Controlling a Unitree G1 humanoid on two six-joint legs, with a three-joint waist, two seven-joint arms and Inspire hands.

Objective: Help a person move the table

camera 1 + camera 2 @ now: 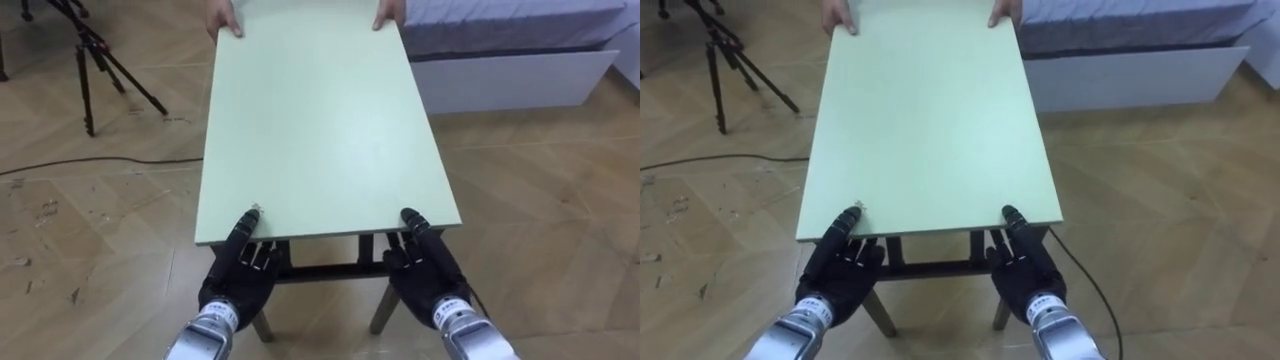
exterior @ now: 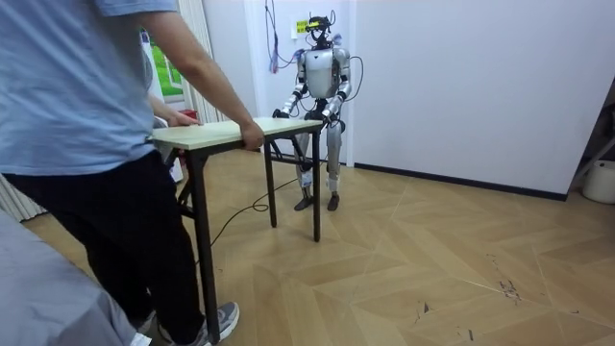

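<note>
Parquet floor (image 1: 540,200) in a herringbone pattern runs under everything, with a dark cable (image 1: 80,165) lying across it at the robot's left. Black tripod (image 1: 95,60) stands far left, and a bed (image 1: 510,50) with a white base sits far right, just beside the far corner of the table (image 1: 320,130). Table has a pale green top on dark legs and runs lengthwise away from the robot, which stands at its near short end. Left hand (image 1: 240,270) is at the near left corner: thumb (image 1: 245,228) lies on top of the edge and fingers (image 1: 262,255) are curled under it, so the hand is clamped on the top. Right hand (image 1: 425,270) has the same hold at the near right corner, thumb over the edge, fingers tucked below. At the far short end a person's two hands, one (image 1: 222,20) on the far left corner and the other (image 1: 390,12) on the far right corner, grip the edge. Room view: the person (image 2: 86,115), in a light blue shirt and dark trousers, stands at the room view's left holding that end. The robot stands upright at the other end near a white wall (image 2: 461,77), arms bent forward to the top. Cannot tell whether the legs are touching the floor.
</note>
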